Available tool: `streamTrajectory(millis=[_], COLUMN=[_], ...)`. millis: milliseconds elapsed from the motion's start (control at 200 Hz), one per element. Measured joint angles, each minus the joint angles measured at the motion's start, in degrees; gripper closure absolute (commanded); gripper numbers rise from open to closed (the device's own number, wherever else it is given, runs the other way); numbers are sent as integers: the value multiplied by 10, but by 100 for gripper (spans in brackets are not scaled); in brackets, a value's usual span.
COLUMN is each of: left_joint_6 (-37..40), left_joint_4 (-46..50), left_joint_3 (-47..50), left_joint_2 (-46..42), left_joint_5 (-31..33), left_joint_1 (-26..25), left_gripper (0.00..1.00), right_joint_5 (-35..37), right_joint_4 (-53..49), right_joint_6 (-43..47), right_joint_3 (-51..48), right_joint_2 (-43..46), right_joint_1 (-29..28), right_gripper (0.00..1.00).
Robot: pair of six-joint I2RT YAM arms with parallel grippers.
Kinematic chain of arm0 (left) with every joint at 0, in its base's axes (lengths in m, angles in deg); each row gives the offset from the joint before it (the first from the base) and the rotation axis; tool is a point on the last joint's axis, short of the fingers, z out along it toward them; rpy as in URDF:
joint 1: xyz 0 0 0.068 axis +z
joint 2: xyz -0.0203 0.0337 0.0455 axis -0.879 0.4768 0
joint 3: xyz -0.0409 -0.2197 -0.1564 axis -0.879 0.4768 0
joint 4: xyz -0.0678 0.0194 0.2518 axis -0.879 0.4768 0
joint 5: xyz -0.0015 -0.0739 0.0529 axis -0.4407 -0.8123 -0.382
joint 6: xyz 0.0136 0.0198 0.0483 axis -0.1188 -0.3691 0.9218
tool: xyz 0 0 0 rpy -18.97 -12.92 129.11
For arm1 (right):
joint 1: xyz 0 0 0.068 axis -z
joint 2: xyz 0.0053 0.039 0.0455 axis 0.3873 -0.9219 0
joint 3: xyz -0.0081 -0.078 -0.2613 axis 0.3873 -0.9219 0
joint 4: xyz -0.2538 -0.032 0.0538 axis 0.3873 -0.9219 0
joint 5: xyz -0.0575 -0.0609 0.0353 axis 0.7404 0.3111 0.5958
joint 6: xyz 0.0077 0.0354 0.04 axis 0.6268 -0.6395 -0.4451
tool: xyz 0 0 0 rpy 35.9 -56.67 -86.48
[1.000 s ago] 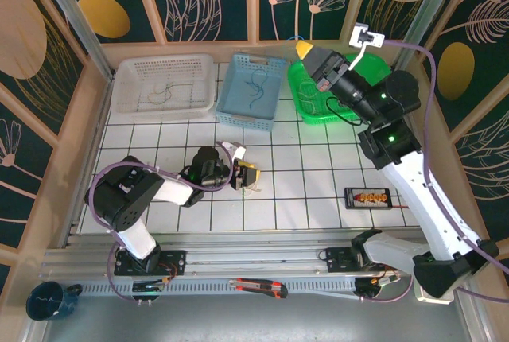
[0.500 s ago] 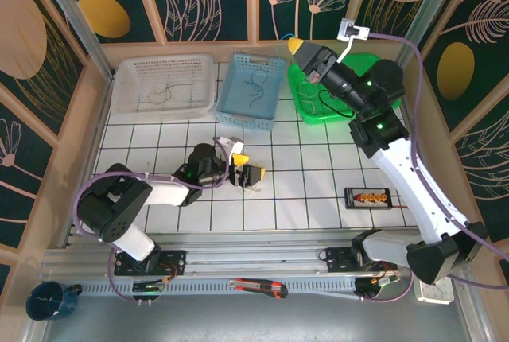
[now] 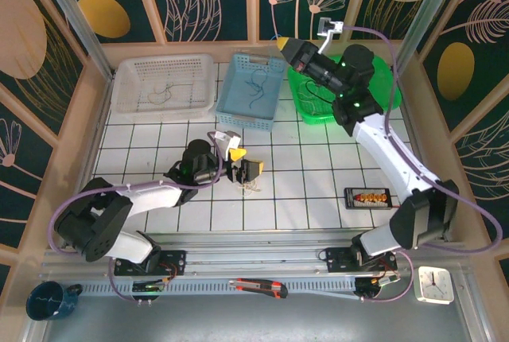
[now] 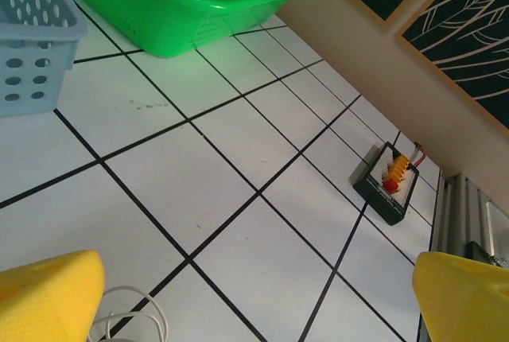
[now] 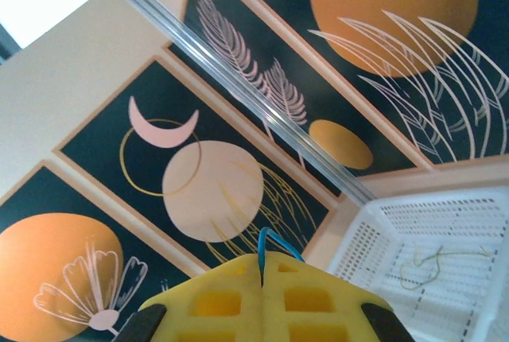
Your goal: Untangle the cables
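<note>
Partway, I'd judge. Yellowish cable (image 3: 163, 91) in white basket (image 3: 127, 79), second cable (image 3: 256, 86) in blue basket (image 3: 238, 64). Right claw (image 3: 284, 43) pinched on a blue wire (image 5: 270, 240), raised by the baskets. Left claw (image 3: 244, 162) wide over a small tangle (image 3: 250, 188) on the tabletop (image 3: 318, 191), which is what's left.

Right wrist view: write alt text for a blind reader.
Two yellow padded fingers, pressed together, pinch a thin blue cable looping between them. Behind stand dark floral wall panels and a white perforated plastic basket holding a thin yellowish wire.
</note>
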Motion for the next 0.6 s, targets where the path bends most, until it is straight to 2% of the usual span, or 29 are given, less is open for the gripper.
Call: streamTrajectory(millis=[285, 601], left_joint_6=[-23, -45], left_joint_4=[12, 59], left_joint_3=[14, 20], left_joint_2=[-66, -191], left_joint_5=[36, 158], left_joint_1=[0, 1], left_gripper=[1, 1], right_joint_5=[-24, -38], right_joint_4=[27, 63], right_joint_6=[-9, -32], right_joint_3=[28, 56], right_joint_2=[-89, -169], right_joint_1=[5, 5], right_gripper=[100, 100])
